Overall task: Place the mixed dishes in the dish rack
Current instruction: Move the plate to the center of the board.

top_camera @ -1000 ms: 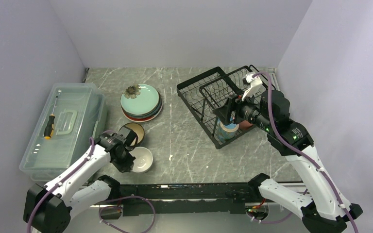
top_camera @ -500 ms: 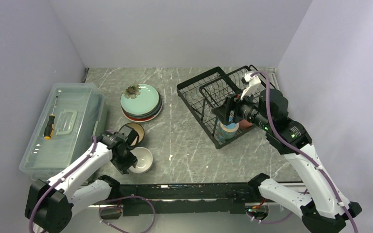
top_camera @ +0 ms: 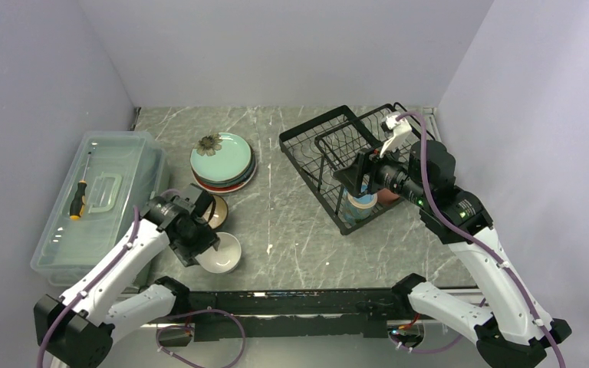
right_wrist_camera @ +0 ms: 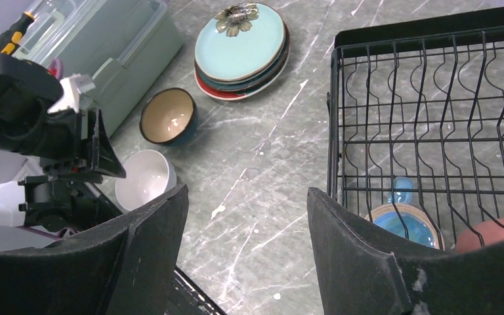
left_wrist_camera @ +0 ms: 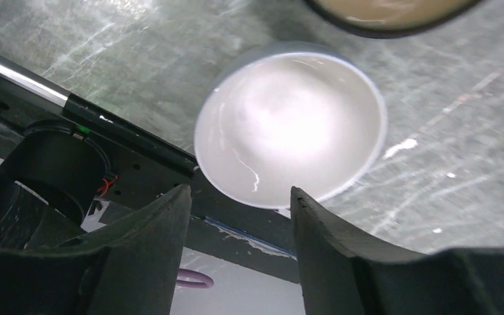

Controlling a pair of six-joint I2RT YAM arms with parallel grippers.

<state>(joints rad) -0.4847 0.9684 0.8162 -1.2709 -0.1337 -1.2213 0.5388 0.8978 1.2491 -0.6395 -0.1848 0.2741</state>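
Left claw [left_wrist_camera: 239,192] gapes empty over glossy round white bowl [left_wrist_camera: 292,125]; right claw [right_wrist_camera: 246,192] open, empty.

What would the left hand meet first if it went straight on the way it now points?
Most likely the white bowl: its near rim lies just past the fingertips of the left hand, in line with the open gap between them. The depth between hand and bowl is hard to judge.
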